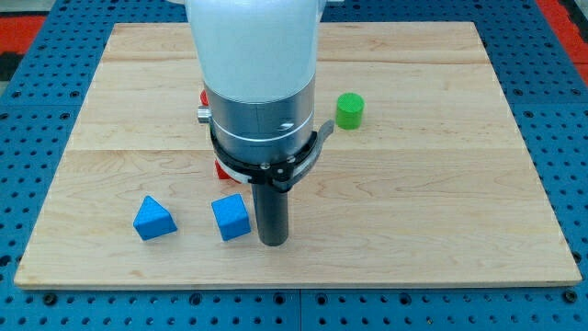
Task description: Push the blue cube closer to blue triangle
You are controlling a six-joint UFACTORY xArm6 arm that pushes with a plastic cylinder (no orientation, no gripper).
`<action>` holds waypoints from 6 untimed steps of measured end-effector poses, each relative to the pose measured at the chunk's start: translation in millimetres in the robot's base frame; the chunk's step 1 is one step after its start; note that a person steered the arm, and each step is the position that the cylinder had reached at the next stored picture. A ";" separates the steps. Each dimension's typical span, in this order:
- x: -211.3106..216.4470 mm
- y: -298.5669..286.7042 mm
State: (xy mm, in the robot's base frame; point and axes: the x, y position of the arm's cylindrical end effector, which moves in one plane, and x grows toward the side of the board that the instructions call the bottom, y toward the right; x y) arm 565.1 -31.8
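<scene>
The blue cube lies near the view's bottom, left of centre. The blue triangle lies further to the view's left, about a cube's width of bare board between them. My tip rests on the board just right of the blue cube, close to its right face, touching or nearly so. The rod rises from there into the arm's large white and silver body, which hides the board behind it.
A green cylinder stands at the view's upper right of centre. Parts of a red block show at the arm body's left edge, mostly hidden. The wooden board sits on a blue perforated table.
</scene>
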 end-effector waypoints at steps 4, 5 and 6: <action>-8.3 -92.4; -1.0 -93.3; 13.6 -92.7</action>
